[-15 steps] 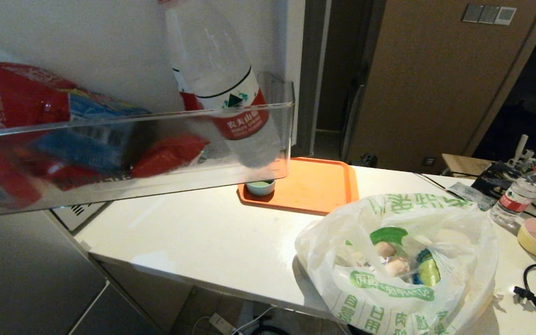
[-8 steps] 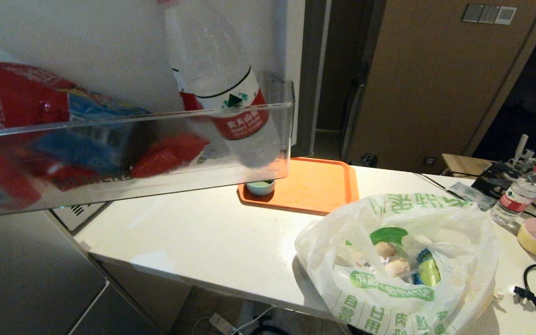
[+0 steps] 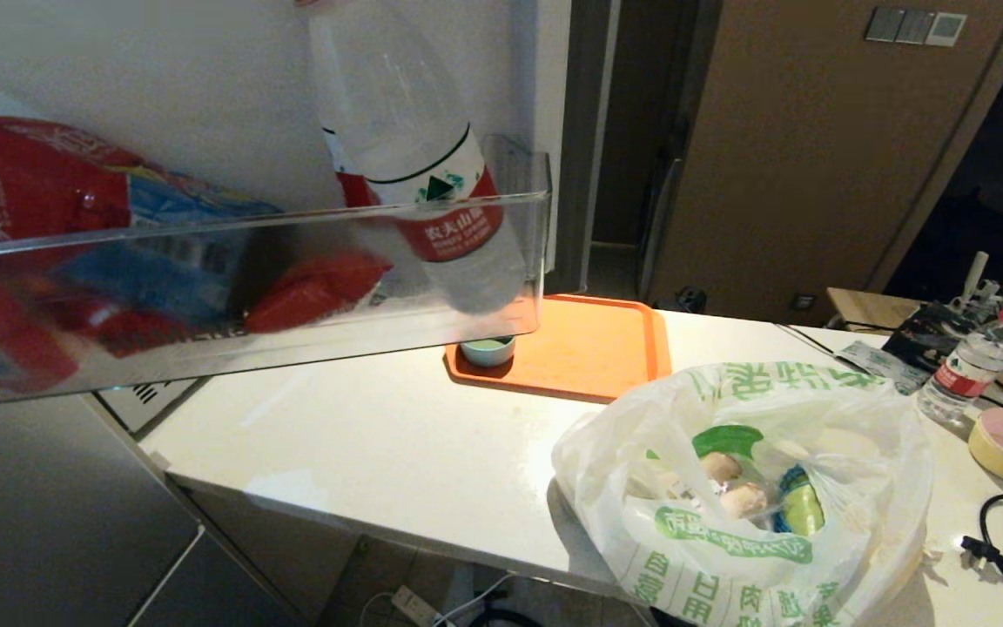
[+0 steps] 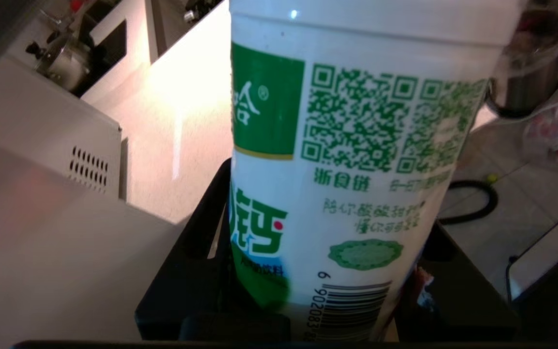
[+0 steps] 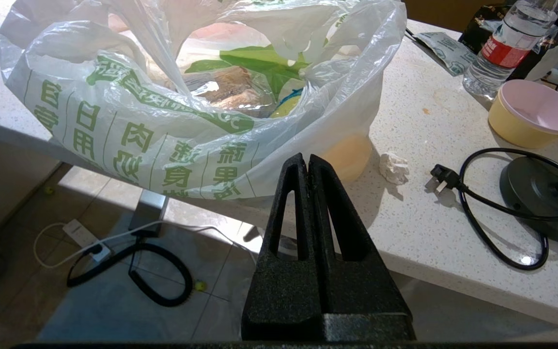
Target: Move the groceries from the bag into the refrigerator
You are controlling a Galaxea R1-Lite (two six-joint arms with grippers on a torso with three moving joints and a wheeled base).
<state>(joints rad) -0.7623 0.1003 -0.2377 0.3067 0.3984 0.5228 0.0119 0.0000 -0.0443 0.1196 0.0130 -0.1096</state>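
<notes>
Your bag (image 3: 741, 488) sits at the surface (image 3: 397, 444) edge, open counter between it and the refrigerator (image 3: 232, 96). Left claw (image 4: 308, 310) grips the white bottle (image 4: 351, 160); right claw (image 5: 309, 167) clenched empty near the bag.

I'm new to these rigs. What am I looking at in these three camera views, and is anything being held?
A two-armed robot is unloading groceries. The head camera looks down at a white counter carrying the shopping bag and an orange tray, with an open refrigerator door shelf up close. The left wrist camera shows the left gripper clamped on a white bottle with green label. The right wrist camera shows the right gripper, shut and empty, parked just off the counter edge near the bag.
</notes>
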